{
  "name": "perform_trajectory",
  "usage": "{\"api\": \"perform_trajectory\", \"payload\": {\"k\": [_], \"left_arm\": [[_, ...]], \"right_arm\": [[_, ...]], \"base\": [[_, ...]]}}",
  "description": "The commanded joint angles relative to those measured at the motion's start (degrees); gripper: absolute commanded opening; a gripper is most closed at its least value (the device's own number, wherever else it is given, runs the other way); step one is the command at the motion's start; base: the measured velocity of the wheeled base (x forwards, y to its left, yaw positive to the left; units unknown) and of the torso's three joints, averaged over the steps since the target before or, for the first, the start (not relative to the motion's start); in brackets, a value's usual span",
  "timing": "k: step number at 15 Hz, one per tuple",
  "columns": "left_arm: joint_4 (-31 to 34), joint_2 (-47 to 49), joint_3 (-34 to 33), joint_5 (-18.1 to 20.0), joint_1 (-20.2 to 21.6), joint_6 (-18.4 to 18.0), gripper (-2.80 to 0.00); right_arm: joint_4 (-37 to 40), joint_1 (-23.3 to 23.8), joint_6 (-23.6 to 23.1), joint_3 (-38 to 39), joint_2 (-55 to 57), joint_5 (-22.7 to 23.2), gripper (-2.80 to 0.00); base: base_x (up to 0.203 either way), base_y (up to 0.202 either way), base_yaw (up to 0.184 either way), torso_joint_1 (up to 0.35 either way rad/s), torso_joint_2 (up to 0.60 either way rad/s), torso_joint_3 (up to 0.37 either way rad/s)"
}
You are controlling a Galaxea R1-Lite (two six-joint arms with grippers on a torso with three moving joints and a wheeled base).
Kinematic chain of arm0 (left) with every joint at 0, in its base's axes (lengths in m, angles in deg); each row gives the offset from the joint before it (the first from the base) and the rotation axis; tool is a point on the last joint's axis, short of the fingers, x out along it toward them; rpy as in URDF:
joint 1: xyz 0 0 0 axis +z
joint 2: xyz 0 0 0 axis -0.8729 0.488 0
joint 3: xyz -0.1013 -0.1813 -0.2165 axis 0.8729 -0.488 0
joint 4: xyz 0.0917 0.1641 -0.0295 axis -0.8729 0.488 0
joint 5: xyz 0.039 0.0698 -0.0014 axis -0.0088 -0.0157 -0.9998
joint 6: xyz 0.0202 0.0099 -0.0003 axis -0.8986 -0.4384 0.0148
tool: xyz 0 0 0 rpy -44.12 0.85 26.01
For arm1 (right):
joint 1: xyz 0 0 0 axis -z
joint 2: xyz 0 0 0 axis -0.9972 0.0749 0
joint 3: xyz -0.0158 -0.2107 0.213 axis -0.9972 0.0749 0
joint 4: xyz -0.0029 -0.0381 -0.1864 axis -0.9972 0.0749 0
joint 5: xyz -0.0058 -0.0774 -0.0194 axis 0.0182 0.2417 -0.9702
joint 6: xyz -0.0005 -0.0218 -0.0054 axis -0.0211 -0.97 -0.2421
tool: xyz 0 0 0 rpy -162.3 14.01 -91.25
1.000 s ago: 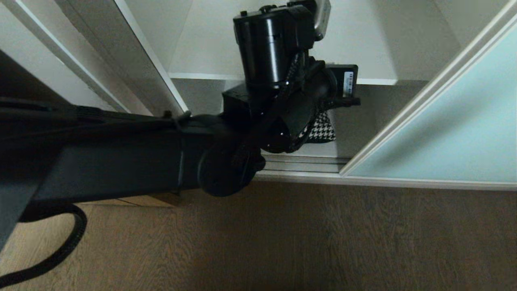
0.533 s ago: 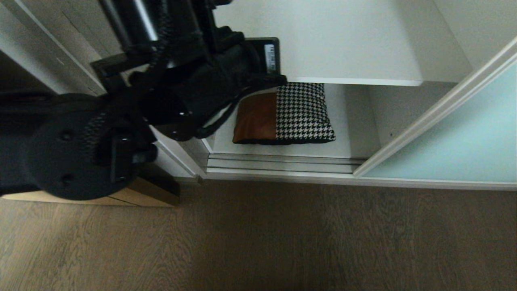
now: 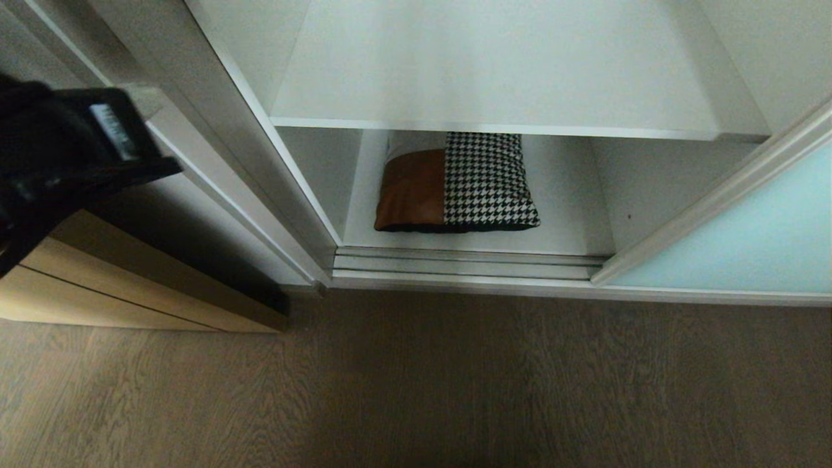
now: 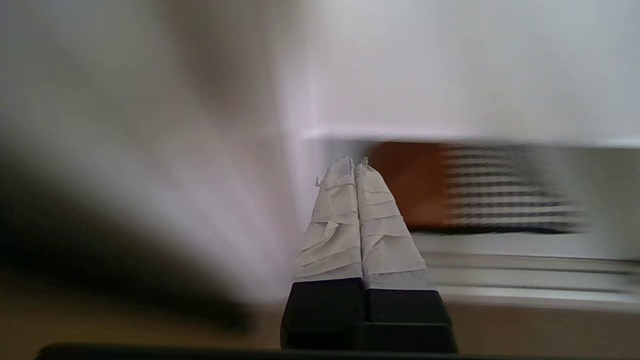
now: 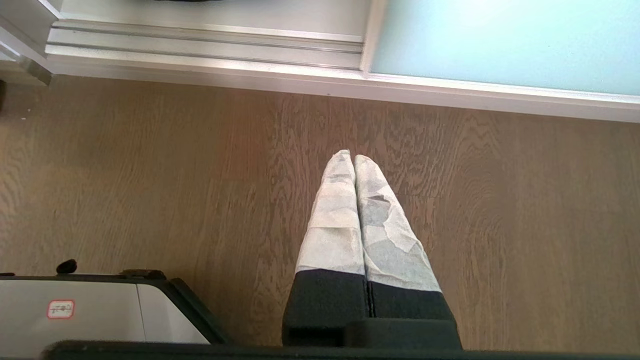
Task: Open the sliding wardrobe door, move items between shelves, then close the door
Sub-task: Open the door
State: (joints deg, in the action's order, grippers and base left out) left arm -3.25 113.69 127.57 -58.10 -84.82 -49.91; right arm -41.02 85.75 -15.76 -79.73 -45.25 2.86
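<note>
The sliding wardrobe door (image 3: 741,240) is standing slid to the right, leaving the compartment open; its pale aqua glass and silver frame are also showing in the right wrist view, beside the bottom track (image 3: 461,263).

The item (image 3: 456,183), a cushion w/ a rust-brown patch on the left and a black-and-white houndstooth patch on the right, is lying on the lower shelf (image 3: 565,221), near its front edge and just behind the track. The upper shelf (image 3: 494,71) is sitting directly above, overhanging the cushion's rear part.

Left arm (image 3: 58,162): only a dark section w/ a label is showing at the left edge of the head view, outside the compartment, in front of the wardrobe's left side panel (image 3: 214,130). The left gripper (image 4: 355,165) is clenched, taped fingers pressed together, nothing between them. In the left wrist view (blurred) the cushion is lying beyond the fingertips and off to one side, apart from them, no contact.

Right gripper (image 5: 354,157): also clenched and empty, pointing down over the wooden floor (image 3: 455,390), in front of the track and the door's lower frame. It is well apart from the cushion. A white part of the robot base (image 5: 90,315) is showing beside it.
</note>
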Motion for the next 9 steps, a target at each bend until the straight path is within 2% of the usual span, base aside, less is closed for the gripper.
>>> {"api": "perform_trajectory", "payload": {"k": [1,3,5,7,9], "left_arm": [[-0.31,-13.36,-11.82,-0.11,6.97,0.22,-2.8],[-0.36,-21.29,-21.43,0.13,10.63,0.44,-2.8],[-0.28,-27.99,-28.34,1.84,13.82,1.83,-2.8],[-0.1,-32.7,-33.73,2.61,15.1,4.45,-2.8],[-0.03,-37.79,-38.96,2.79,15.98,5.47,-2.8]], "right_arm": [[0.0,0.0,0.02,0.09,0.02,0.01,-2.8],[0.0,-0.03,0.0,0.03,0.02,0.01,-2.8],[0.0,0.04,0.01,0.07,0.02,0.01,-2.8],[0.0,-0.01,0.02,0.06,0.02,0.01,-2.8],[0.0,0.0,-0.03,0.09,0.02,0.01,-2.8]], "base": [[0.0,0.0,0.0,0.0,0.0,0.0],[0.0,0.0,0.0,0.0,0.0,0.0],[0.0,0.0,0.0,0.0,0.0,0.0],[0.0,0.0,0.0,0.0,0.0,0.0],[0.0,0.0,0.0,0.0,0.0,0.0]]}}
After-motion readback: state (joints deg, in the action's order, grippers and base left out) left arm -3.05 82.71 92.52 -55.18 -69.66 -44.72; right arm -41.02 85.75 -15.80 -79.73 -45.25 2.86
